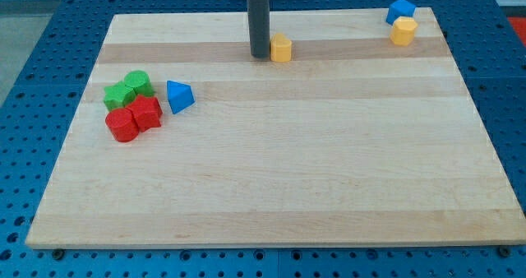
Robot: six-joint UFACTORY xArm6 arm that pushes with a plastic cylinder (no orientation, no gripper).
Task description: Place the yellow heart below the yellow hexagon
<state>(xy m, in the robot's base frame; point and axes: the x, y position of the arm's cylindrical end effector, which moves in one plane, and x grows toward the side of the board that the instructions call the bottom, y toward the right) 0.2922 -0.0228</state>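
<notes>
1. I have no grasping hand here, only a dark rod, so nothing is held and nothing can open or shut. My tip (pixel 260 57) rests on the desk (pixel 271 187) in the upper middle of the frame.
2. My tip stands just to the left of a yellow block (pixel 281 48), so close that they seem to touch. I take this one for the yellow heart, but the shape is too small to be sure.
3. I judge that this side was chosen for a reason: from the left, a push sends the block toward the right of the frame, where the target is.
4. The other yellow block (pixel 403 31), which I take for the yellow hexagon, lies in the upper right corner, touching a blue block (pixel 400 10) just above it. It is well apart from the first yellow block.
5. Because both sit near the top edge, the heart must travel right and also a little down, to end below the hexagon.
6. At the left of the frame, a cluster sits out of my path: two green blocks (pixel 127 90), two red blocks (pixel 134 118) and a blue triangle-like block (pixel 179 96).
</notes>
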